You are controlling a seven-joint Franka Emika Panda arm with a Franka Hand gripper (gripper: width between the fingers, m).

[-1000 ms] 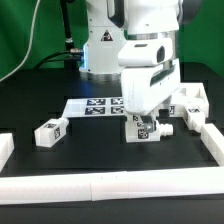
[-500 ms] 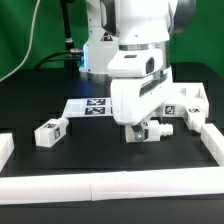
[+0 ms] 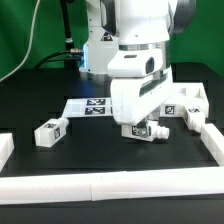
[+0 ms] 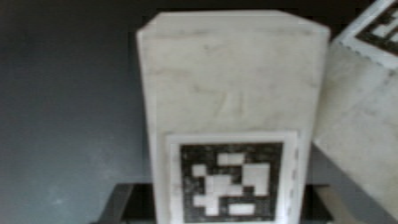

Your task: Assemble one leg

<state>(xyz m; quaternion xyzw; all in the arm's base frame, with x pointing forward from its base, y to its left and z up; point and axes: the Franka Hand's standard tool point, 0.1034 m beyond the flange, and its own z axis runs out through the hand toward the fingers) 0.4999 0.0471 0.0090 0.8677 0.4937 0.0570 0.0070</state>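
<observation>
Arm: Down came my tool (image 3: pixel 138 127) onto the leg (image 4: pixel 222 100), lying on the desk (image 3: pixel 60 155) directly beneath it.
Tech: Gripping it?
Arm: Closing on it; the jaws are on either side. A skewed pinch could twist the leg into the part (image 4: pixel 365 90) just beside it.

1. A green wall (image 3: pixel 20 25) stands behind the desk's far edge.
2. The desk (image 3: pixel 70 160) has a matte black top, evenly lit.
3. A white raised border (image 3: pixel 110 186) runs along its near edge and both side edges.
4. A pale cable (image 3: pixel 33 40) hangs above the far left corner.
</observation>
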